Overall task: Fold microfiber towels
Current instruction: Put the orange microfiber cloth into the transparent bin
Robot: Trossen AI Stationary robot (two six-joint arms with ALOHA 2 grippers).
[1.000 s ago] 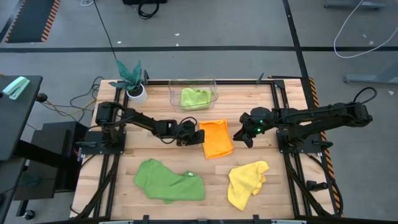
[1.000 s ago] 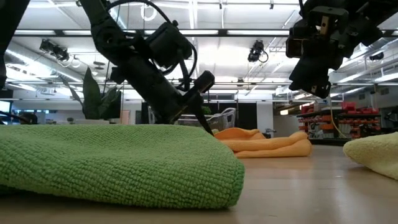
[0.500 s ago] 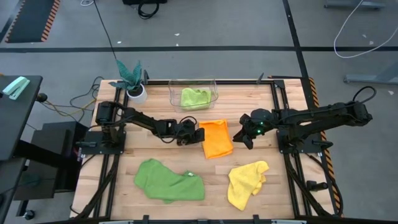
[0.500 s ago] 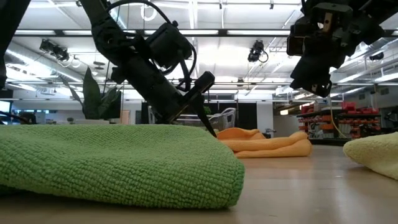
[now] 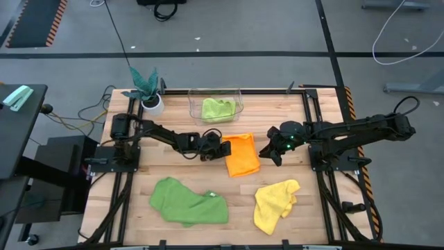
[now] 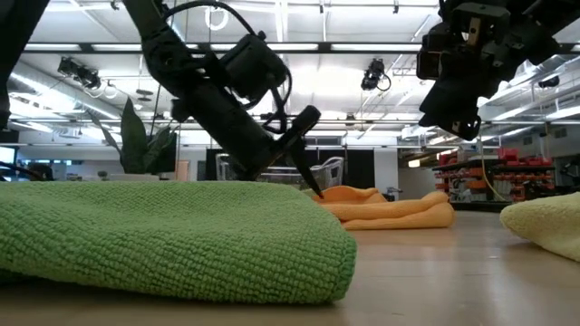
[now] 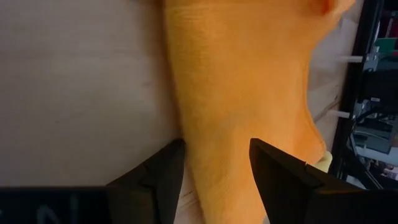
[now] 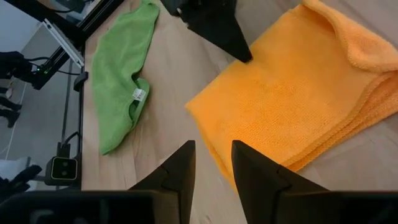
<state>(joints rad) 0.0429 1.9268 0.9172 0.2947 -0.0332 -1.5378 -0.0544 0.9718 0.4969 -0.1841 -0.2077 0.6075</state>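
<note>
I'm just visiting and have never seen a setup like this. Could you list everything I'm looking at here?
orange towel: one, orange, folded, table centre.
dark green towel: one, front left, crumpled.
yellow towel: one, front right, crumpled.
lime green towel: one, inside the bin.
clear plastic bin: one, back centre.
plant: one, teal leaves, white pot, back left corner.
table: one, light wood, black frame.
left gripper: open, at the orange towel's left edge.
right gripper: open, raised right of the orange towel.
</note>
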